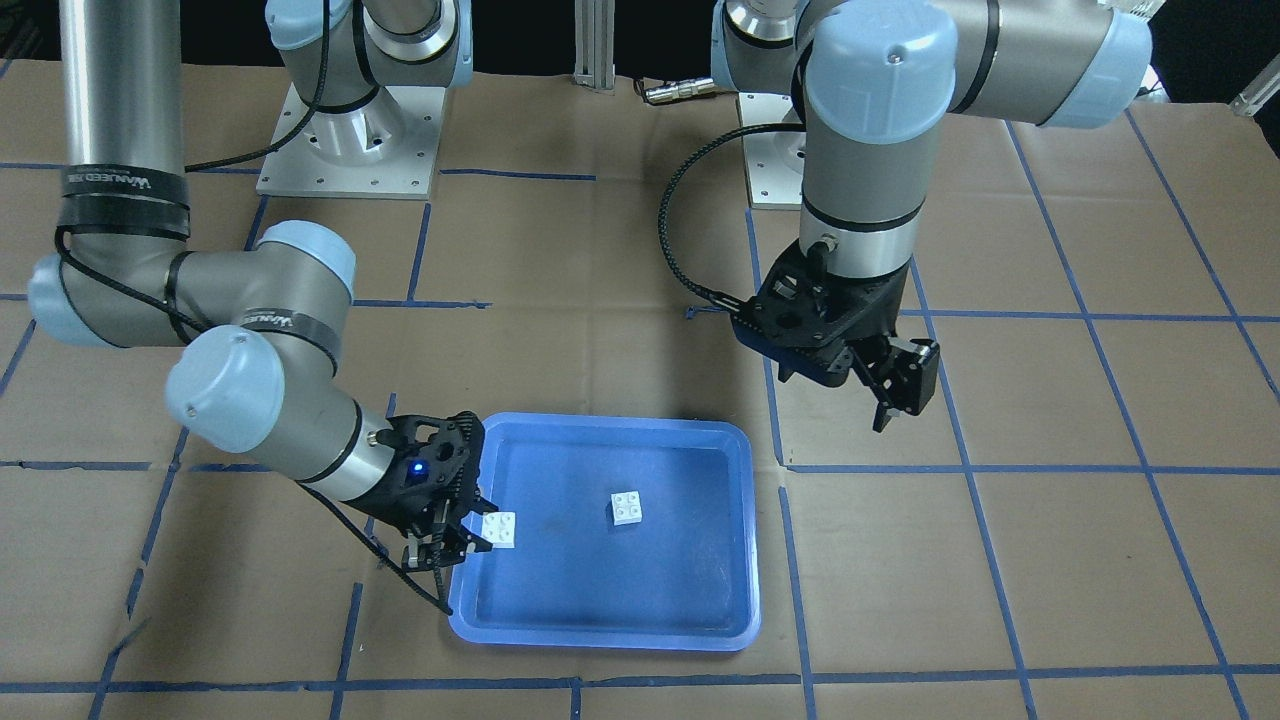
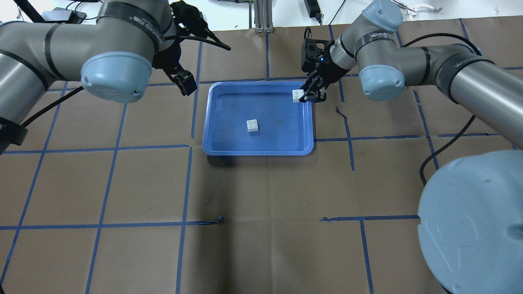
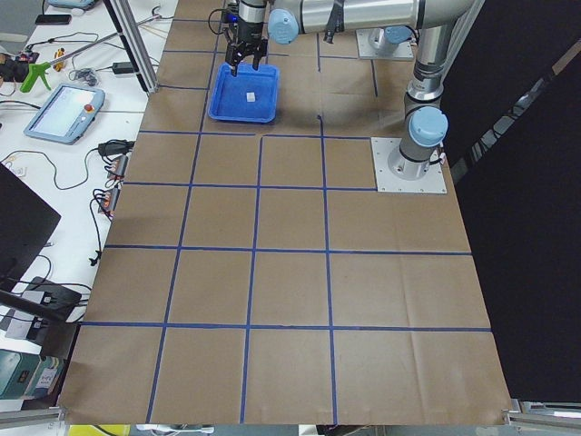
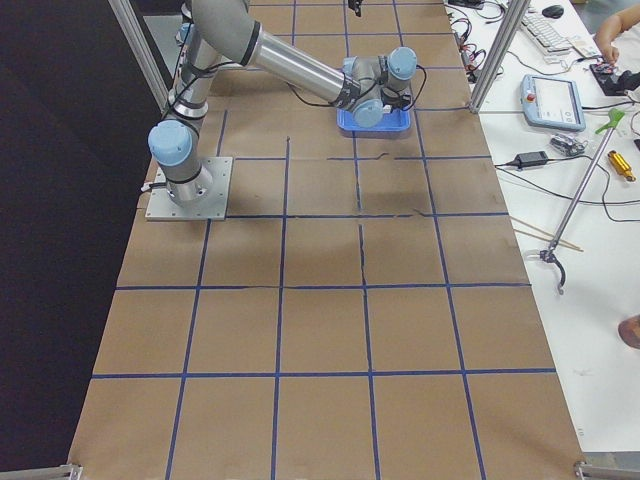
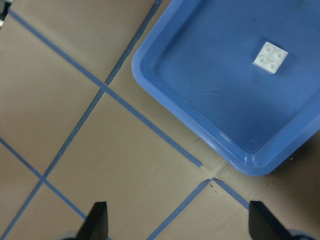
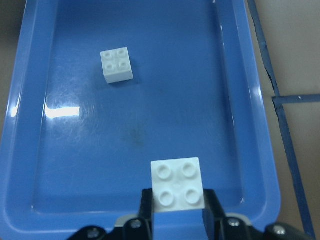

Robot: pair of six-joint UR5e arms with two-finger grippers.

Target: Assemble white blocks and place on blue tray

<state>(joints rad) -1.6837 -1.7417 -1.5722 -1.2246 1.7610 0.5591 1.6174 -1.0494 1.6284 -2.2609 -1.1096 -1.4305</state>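
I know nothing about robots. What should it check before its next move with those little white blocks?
1. Right gripper shut on the held block: ok.
2. Held block studs up: ok.
3. Loose block studs up in the tray, nothing on it: ok.
4. Held block lined up over the loose block: not ok; it is near the tray's end, well apart from it.
5. Left gripper out of the way: ok; open, over the table beside the tray.
6. Grip firm enough to press the blocks together: cannot tell.
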